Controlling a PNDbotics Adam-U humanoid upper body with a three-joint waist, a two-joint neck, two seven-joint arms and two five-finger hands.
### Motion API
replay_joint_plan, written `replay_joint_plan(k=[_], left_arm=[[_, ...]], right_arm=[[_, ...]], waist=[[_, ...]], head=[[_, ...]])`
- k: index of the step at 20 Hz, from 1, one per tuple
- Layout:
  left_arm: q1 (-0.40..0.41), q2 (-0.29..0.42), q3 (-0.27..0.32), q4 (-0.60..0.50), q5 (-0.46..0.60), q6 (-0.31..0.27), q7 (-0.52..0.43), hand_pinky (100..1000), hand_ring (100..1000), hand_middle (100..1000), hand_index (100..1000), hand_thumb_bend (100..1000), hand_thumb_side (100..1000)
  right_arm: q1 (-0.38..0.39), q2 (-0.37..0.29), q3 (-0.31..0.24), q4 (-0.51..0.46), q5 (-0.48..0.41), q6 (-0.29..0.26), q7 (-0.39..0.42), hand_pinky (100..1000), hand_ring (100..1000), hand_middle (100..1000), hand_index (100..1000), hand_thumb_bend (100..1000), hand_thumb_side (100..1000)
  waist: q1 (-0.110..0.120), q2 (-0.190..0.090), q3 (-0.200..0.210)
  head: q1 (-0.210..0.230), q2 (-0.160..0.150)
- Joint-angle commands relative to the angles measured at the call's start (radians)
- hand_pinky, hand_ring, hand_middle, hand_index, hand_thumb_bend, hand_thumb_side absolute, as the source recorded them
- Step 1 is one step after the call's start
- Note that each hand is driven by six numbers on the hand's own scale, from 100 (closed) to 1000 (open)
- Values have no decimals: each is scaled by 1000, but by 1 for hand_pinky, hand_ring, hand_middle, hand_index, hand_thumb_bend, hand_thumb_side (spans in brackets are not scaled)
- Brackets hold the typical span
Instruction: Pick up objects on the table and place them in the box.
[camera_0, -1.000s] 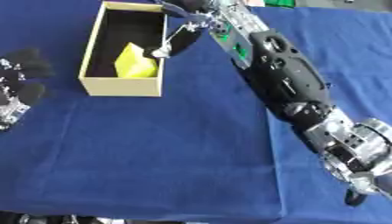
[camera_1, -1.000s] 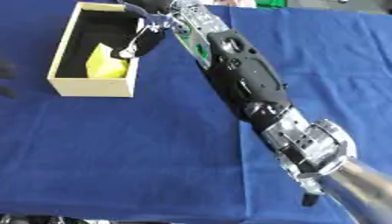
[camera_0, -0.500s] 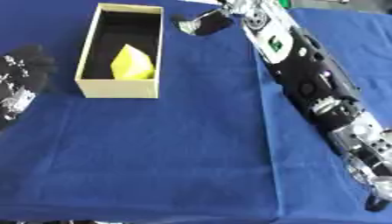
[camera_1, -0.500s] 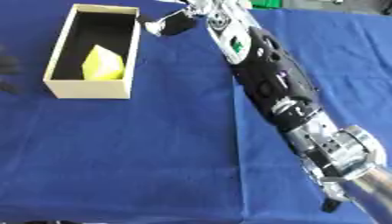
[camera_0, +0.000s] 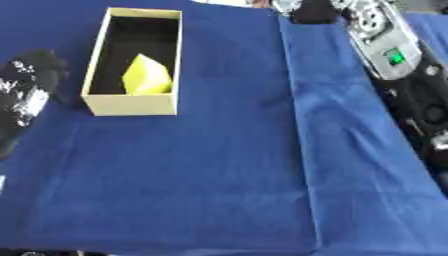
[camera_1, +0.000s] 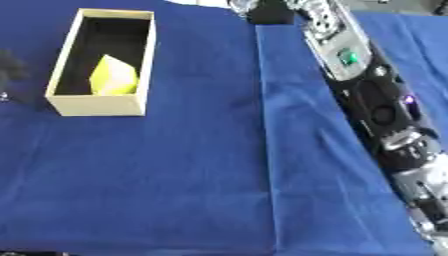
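An open cardboard box (camera_0: 173, 60) stands at the far left of the blue-covered table. A yellow wedge-shaped object (camera_0: 146, 76) lies inside it, near its front wall. My right arm (camera_1: 350, 60) runs from the lower right up to the far edge of the table. Its dark hand (camera_0: 313, 11) is partly cut off at the top, well to the right of the box, and nothing shows in it. My left hand (camera_0: 26, 92) hovers open at the left edge, beside the box and apart from it.
A blue cloth (camera_0: 201, 175) covers the table, with a fold line (camera_0: 293, 125) running front to back right of centre. No other loose objects show on the cloth.
My right hand has drawn back from above the box, moving right and towards the far edge. The yellow object now lies in the box, free of the hand.
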Motion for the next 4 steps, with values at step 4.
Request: replay_joint_plan(k=[4], left_arm=[[-4,26,19,-18,14,0,29,590,810,759,887,213,543]], right_arm=[[132,-76,-96,-177,-164,44,-95,765,788,776,896,142,255]], waist=[[10,-17,-18]], head=[[21,-14]])
